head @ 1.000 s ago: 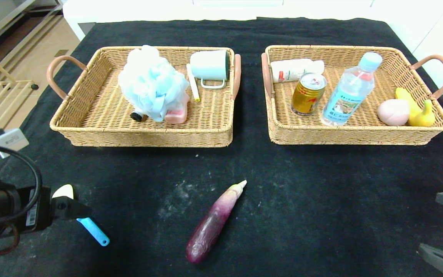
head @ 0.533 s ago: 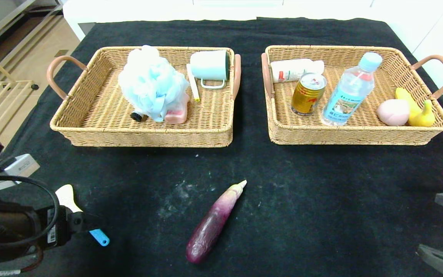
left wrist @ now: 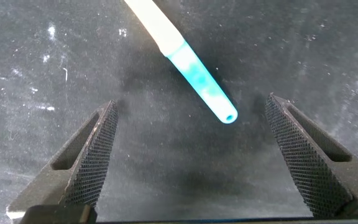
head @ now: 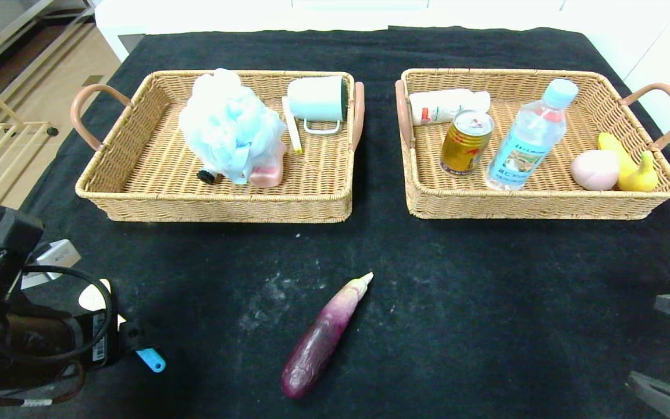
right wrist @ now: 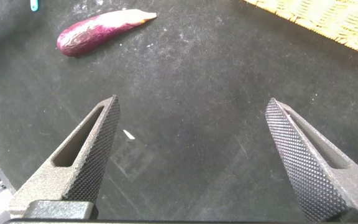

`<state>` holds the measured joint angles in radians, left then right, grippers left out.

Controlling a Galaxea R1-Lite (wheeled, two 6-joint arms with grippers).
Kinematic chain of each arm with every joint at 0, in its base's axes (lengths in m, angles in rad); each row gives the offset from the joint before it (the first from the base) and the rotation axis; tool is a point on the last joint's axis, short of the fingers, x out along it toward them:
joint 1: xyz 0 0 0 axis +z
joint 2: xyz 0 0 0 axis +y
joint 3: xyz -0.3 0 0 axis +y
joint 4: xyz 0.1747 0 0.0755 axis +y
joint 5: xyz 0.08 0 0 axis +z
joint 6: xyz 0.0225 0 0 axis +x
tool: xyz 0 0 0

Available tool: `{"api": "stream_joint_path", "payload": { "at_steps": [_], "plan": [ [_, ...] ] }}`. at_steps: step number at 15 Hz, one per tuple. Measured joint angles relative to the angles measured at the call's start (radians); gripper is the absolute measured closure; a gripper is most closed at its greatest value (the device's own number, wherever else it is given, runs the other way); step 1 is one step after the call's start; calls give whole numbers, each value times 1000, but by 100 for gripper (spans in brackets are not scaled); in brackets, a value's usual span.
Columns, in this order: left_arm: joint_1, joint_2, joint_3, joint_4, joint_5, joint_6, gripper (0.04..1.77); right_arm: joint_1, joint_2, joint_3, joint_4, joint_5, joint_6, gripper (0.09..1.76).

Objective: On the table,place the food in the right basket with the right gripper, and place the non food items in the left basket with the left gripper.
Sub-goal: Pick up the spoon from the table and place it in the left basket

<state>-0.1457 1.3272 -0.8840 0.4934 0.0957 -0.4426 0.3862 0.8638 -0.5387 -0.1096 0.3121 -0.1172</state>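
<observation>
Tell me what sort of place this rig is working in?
Probably a lab or test room staged for sorting, not a real kitchen: a table clad in black cloth, two matching tan wicker baskets on it, white walls and pale wood flooring beyond.

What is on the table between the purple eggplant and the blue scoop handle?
Nothing. In the head view, only bare black table lies between the eggplant and the scoop, which sits under the open left pincer.

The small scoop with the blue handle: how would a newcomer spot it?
On the black-clothed table, look to the near left corner, in front of the left wicker basket. Under the open left gripper lies a small scoop: pale yellow head, bright blue handle, unlike the purple eggplant nearby.
</observation>
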Motion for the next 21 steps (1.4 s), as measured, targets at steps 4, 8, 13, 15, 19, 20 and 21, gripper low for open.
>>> {"api": "stream_joint_path", "payload": {
  "at_steps": [4, 8, 13, 15, 19, 20, 21],
  "plan": [
    [1, 17, -5, 0, 2, 0, 9, -1, 4, -2, 0, 0, 1, 14],
    [2, 27, -7, 3, 0, 2, 55, -1, 8, -1, 0, 0, 0, 14],
    [1, 30, -4, 4, -1, 5, 122, 0, 14, 2, 0, 0, 1, 14],
    [1, 32, -3, 4, -1, 7, 170, 0, 16, 3, 0, 0, 0, 14],
    [2, 36, 5, 3, -1, 7, 170, 0, 17, 4, 0, 0, 0, 14],
    [2, 36, 5, 3, -1, 7, 170, 0, 17, 4, 0, 0, 0, 14],
    [2, 36, 5, 3, -1, 7, 170, 0, 17, 4, 0, 0, 0, 14]
  ]
}}
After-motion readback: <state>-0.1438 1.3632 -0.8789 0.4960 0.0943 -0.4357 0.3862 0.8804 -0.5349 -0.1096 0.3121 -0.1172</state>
